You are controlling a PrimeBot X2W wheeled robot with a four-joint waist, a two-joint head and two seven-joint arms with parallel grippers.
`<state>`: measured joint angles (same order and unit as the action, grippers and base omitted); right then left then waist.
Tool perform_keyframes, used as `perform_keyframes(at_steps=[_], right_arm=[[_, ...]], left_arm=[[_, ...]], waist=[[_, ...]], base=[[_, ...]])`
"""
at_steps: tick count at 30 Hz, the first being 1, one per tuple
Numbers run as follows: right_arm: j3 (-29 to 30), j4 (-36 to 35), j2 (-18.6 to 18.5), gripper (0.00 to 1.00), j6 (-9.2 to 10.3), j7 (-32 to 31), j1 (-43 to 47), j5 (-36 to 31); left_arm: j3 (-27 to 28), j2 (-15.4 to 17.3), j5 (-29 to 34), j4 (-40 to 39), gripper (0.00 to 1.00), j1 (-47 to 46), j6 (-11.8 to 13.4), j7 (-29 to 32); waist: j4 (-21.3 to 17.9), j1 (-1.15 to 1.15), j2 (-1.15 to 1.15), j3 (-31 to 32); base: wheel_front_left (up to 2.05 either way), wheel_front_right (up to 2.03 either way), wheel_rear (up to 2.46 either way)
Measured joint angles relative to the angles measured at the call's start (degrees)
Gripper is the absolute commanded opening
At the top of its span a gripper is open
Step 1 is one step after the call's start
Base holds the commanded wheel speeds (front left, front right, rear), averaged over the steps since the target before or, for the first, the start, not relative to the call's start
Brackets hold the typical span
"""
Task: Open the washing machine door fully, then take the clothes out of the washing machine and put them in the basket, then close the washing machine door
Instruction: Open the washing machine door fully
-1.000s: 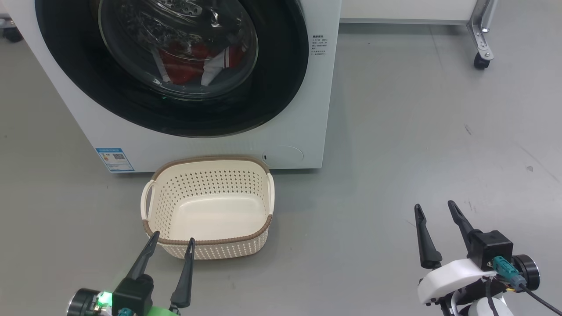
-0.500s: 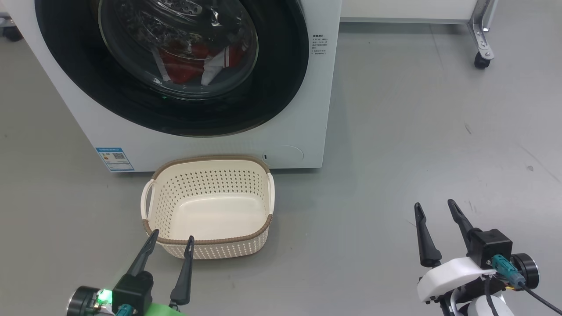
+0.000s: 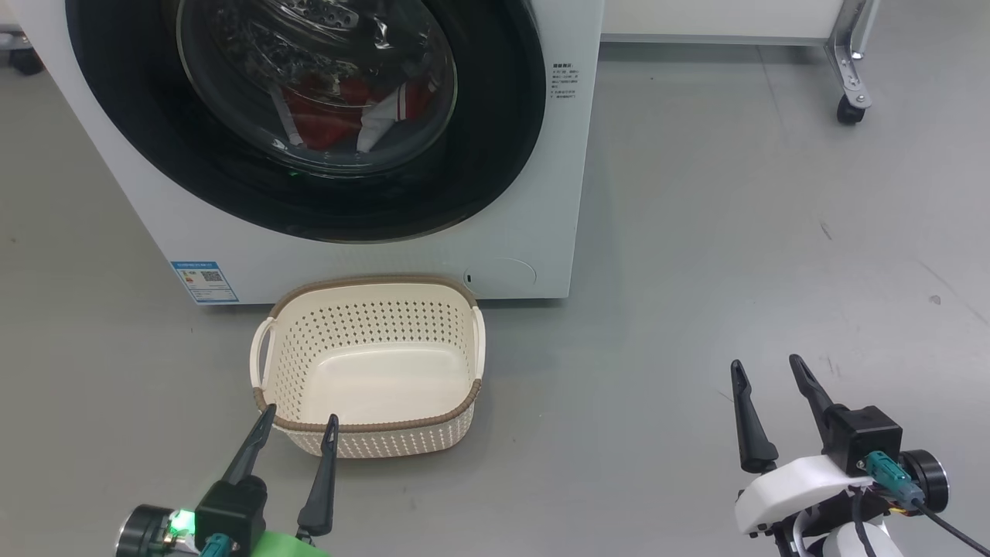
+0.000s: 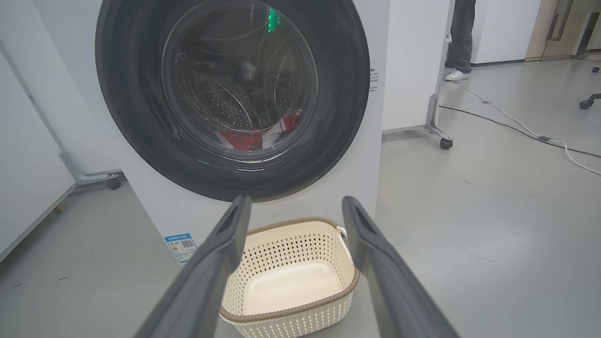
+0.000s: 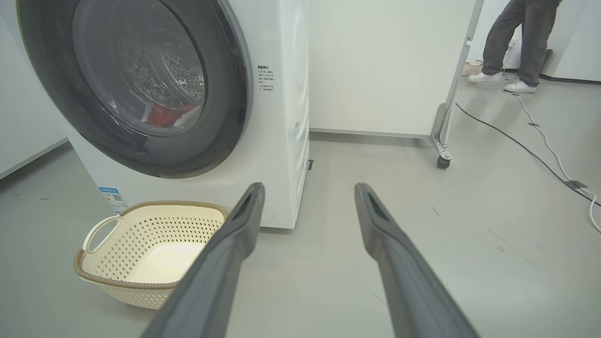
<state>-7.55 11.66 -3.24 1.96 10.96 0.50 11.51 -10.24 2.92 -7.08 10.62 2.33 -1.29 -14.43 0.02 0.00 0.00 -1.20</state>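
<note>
The white washing machine stands ahead with its black-rimmed round door shut against the front. Behind the glass lie the red and white clothes, which also show as clothes in the left wrist view. The cream basket sits empty on the floor right in front of the machine. My left gripper hangs open just before the basket's near rim, with nothing between its fingers. Far off to the right, over bare floor, my right gripper is open too.
A white partition on a metal leg with a caster stands at the back right. A person's legs and a floor cable lie beyond it. Grey floor spreads out to the machine's right.
My left gripper has barely moved and is still at the basket's near rim. The whole view has shifted a little. The right gripper has barely moved.
</note>
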Motion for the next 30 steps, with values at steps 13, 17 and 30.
perform_keyframes(at_steps=[13, 17, 30], right_arm=[[-0.1, 0.8, 0.0, 1.0, 0.22, 0.1, 0.0, 0.1], [-0.3, 0.8, 0.0, 1.0, 0.22, 0.4, 0.0, 0.0], [1.2, -1.0, 0.2, 0.0, -0.78, 1.5, -0.5, 4.9]], left_arm=[[-0.1, 0.0, 0.0, 0.3, 1.0, -0.1, 0.0, 0.0], [-0.1, 0.0, 0.0, 0.3, 1.0, -0.1, 0.0, 0.0], [-0.5, -0.1, 0.0, -0.1, 1.0, -1.6, 0.0, 0.0]], waist=[[0.2, 0.0, 0.0, 0.0], [0.2, 0.0, 0.0, 0.0], [1.3, 0.0, 0.0, -2.6]], base=[[0.0, 0.0, 0.0], [0.0, 0.0, 0.0], [0.0, 0.0, 0.0]])
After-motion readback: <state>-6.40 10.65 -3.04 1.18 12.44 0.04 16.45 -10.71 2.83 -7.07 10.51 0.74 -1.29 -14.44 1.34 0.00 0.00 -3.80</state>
